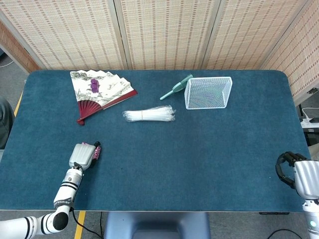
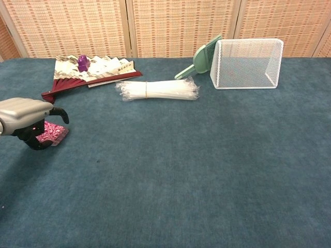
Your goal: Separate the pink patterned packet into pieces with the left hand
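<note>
The pink patterned packet [image 2: 53, 132] lies on the blue table near its front left, showing as a pink sliver [image 1: 96, 150] in the head view. My left hand [image 2: 27, 120] sits over the packet's left end, with the thumb arched above it and the fingers [image 2: 38, 142] curled around it, down at the table but not gripping the packet. Most of the packet is hidden under the hand [image 1: 83, 156] from above. My right hand [image 1: 295, 172] hangs off the table's front right corner, fingers curled in with nothing in them.
At the back left an open paper fan [image 1: 99, 92] carries a small purple object [image 1: 94, 84]. A bundle of clear plastic sleeves [image 1: 149, 115] lies mid-table. A white wire basket [image 1: 208, 92] lies on its side at the back, with a green scoop [image 1: 176, 87] beside it.
</note>
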Robot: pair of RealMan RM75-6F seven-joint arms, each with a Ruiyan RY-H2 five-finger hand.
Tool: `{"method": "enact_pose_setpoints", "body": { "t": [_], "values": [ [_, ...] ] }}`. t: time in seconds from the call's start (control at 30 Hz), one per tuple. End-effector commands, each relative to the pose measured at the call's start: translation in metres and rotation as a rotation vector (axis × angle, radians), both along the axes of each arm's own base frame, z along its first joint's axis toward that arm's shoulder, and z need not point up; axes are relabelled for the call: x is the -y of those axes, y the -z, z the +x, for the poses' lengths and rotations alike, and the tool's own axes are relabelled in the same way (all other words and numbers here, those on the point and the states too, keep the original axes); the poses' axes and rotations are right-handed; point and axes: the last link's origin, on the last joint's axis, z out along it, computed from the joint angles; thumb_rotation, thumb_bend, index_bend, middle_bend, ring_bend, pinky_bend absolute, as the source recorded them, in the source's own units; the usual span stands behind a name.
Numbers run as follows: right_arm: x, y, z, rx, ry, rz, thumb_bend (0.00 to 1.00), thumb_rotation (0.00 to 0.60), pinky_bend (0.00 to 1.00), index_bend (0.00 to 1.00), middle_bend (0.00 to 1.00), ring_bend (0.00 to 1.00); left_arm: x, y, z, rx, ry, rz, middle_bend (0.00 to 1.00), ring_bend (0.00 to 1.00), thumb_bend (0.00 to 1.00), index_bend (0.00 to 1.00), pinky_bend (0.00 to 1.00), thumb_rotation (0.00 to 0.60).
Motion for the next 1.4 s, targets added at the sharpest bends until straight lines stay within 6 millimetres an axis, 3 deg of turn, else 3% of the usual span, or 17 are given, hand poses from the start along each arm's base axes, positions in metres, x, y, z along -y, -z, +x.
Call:
{"method": "enact_pose_setpoints", "body": {
  "t": [0.03,0.37,1.1,1.4],
  "values": [
    [0.000,0.000,0.000,0.000,0.001,0.001,0.46,0.600,0.88,0.69,0.55,0.58,-0.001,-0.001,-0.002,-0.004,-0.008,0.001,1.00,1.00,0.40,0.23,1.00,0.600],
    [0.001,0.002,0.000,-0.005,0.003,0.009,0.46,0.600,0.88,0.69,0.55,0.58,0.000,-0.010,-0.007,-0.016,-0.037,0.008,1.00,1.00,0.40,0.23,1.00,0.600],
    [0.001,0.003,0.000,-0.007,0.002,0.016,0.46,0.600,0.88,0.69,0.55,0.58,-0.004,-0.009,-0.015,-0.090,-0.074,0.038,1.00,1.00,0.40,0.24,1.00,0.600],
    [0.001,0.003,0.000,-0.007,0.003,0.016,0.46,0.600,0.88,0.69,0.55,0.58,-0.004,-0.006,-0.014,-0.084,-0.063,0.045,1.00,1.00,0.40,0.29,1.00,0.600]
  ]
}}
